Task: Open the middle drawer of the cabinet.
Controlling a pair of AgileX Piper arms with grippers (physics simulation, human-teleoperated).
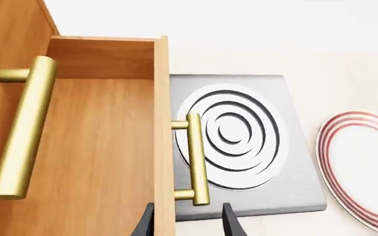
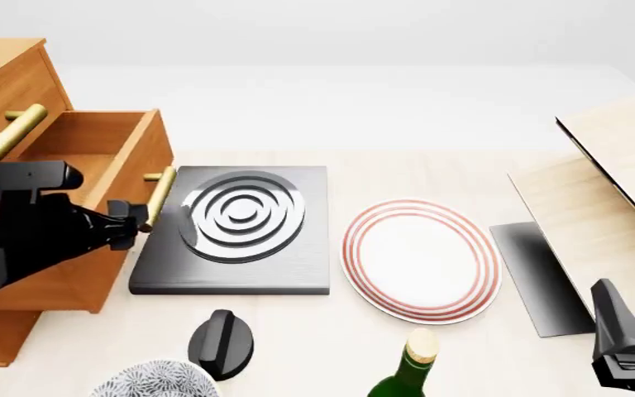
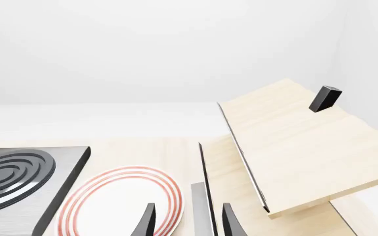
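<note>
The cabinet (image 2: 9, 91) stands at the far left of the front view. Its middle drawer (image 2: 102, 157) is pulled out toward the right, and the inside shows in the left wrist view (image 1: 104, 147). Its gold bar handle (image 2: 159, 197) sits on the drawer front and also shows in the left wrist view (image 1: 198, 160). The top drawer's handle (image 1: 21, 128) is closer to the camera. My left gripper (image 2: 138, 219) is open, with its fingers to either side of the near end of the middle handle (image 1: 187, 221), just short of it. My right gripper (image 2: 623, 339) is open and empty at the front right (image 3: 187, 221). The lowest drawer is hidden.
A grey plate with concentric rings (image 2: 235, 227) lies right beside the open drawer. A red-ringed plate (image 2: 422, 258) lies at the middle. A black knob (image 2: 224, 341), a patterned bowl (image 2: 152, 382) and a green bottle (image 2: 412, 364) stand at the front. Pale wood boards (image 2: 615, 182) lean at the right.
</note>
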